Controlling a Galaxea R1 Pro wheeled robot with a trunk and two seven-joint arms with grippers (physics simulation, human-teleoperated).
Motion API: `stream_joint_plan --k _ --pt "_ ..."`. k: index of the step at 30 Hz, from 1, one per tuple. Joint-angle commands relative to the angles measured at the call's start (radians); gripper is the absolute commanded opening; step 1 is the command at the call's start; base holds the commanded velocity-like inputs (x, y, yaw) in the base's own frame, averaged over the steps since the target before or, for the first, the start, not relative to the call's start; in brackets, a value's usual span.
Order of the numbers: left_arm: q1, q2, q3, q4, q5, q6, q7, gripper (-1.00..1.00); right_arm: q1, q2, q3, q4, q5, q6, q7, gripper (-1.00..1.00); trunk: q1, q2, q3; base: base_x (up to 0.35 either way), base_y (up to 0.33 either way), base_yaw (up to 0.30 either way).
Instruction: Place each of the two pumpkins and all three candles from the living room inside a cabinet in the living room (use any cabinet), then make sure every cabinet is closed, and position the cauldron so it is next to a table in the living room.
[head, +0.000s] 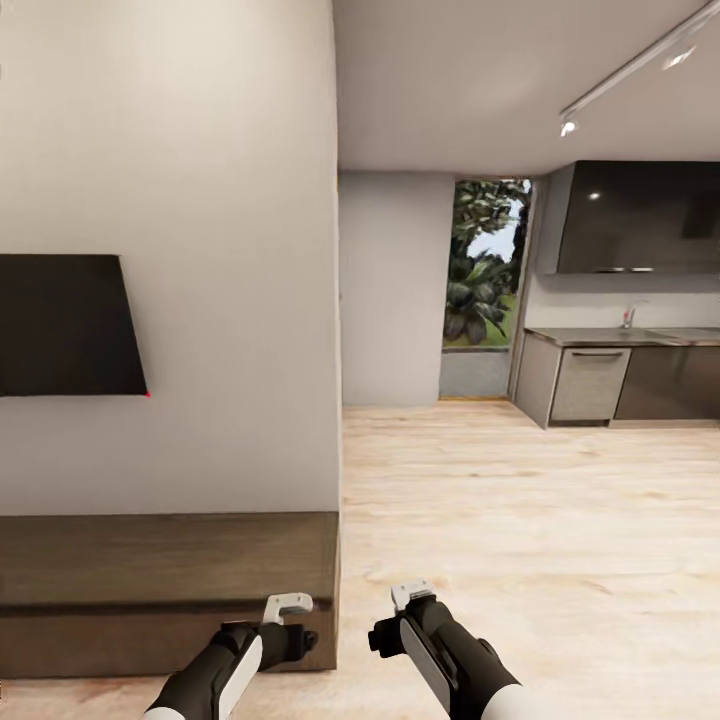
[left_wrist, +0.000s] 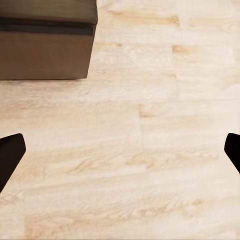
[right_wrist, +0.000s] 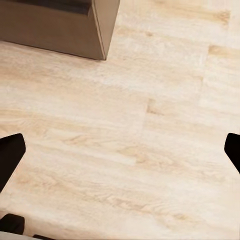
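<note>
The robot stands at the end of the white wall, with the black TV (head: 65, 325) hanging on it and the long dark-brown cabinet (head: 165, 575) low on the floor under it. The drawer fronts that show look shut. Both arms are tucked in low in front of the robot. The left gripper (head: 288, 604) has its fingers spread wide with nothing between them, and the right gripper (head: 413, 594) is spread wide and holds nothing too. Each wrist camera looks down at the light wood floor (left_wrist: 150, 150), with a corner of the cabinet at the edge. No pumpkin, candle or cauldron is in sight here, so I think the robot is on its way and looking for them. Off to the right are the grey kitchen cabinets (head: 590, 385) and a window (head: 487, 265) with green plants outside. Next, the robot probably needs to turn or roll until it finds a pumpkin or a candle, then reach for it.
</note>
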Motion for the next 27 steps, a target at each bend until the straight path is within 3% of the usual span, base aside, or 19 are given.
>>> stream_joint_plan --k 1,12,27 --pt "0.000 0.001 -0.004 -0.001 0.010 0.005 0.002 1.00 -0.001 0.000 0.003 -0.001 -0.010 0.003 -0.009 1.00 0.000 -0.001 -0.001 0.096 0.311 -0.021" --pt "0.000 0.001 -0.004 -0.001 0.010 0.005 0.002 1.00 -0.001 0.000 0.003 -0.001 -0.010 0.002 -0.009 1.00 0.000 -0.001 -0.001 0.081 0.291 -0.004" --pt "0.000 0.001 -0.004 -0.001 0.011 0.005 0.002 1.00 -0.001 0.000 0.003 0.001 -0.010 0.002 -0.009 1.00 0.000 -0.001 -0.001 0.172 0.113 0.000"
